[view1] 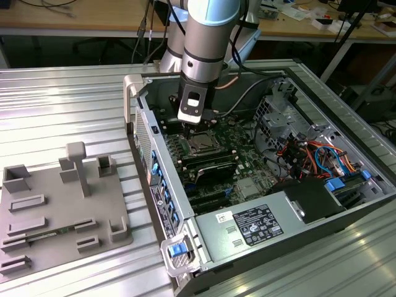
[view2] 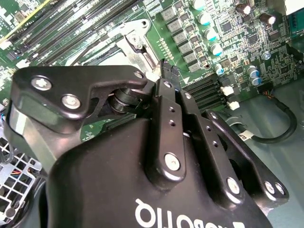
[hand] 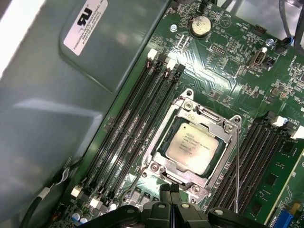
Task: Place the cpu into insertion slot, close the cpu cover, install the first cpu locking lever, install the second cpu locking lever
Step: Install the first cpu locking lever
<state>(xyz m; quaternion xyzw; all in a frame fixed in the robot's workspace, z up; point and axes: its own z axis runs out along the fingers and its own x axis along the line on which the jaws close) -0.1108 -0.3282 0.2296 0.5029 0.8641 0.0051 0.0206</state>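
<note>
The cpu (hand: 192, 148) lies seated in the insertion slot (hand: 189, 105), with the cpu cover (hand: 166, 133) down flat around it. A thin locking lever (hand: 236, 161) runs along one side. The gripper (hand: 169, 187), its fingertips pressed together and holding nothing, hangs just beside the socket's edge. Long black memory slots (hand: 128, 128) flank the socket, and the grey case wall (hand: 47, 118) rises close by.
</note>
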